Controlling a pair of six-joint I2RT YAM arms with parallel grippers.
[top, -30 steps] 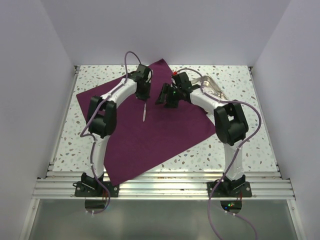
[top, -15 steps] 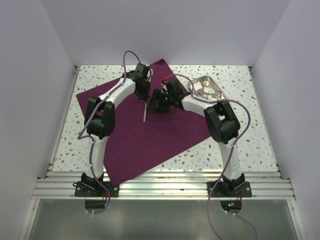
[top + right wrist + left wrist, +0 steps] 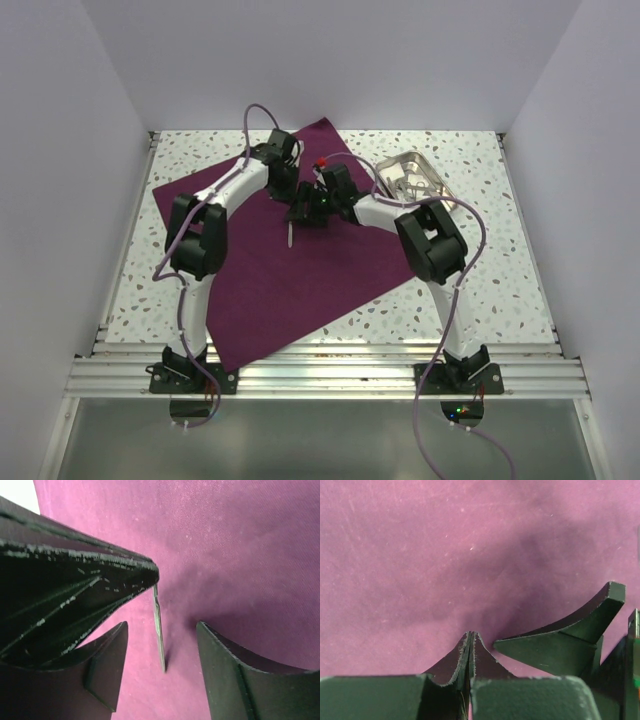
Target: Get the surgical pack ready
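The surgical pack is a deep purple drape spread flat as a large sheet across the table, one corner pointing away from me. My left gripper hangs over its far middle, shut on a thin steel instrument that sticks out nearly level above the cloth. In the left wrist view the left gripper shows its fingertips pressed together over purple cloth. My right gripper sits close beside it, open. In the right wrist view the instrument is between the right gripper's spread fingers without touching them.
A shiny steel tray with small items in it stands at the back right, off the cloth. Speckled tabletop shows around the sheet. White walls close in the left, right and back sides.
My right gripper has swung left from near the tray until its fingers straddle the instrument. The left gripper and instrument have barely moved.
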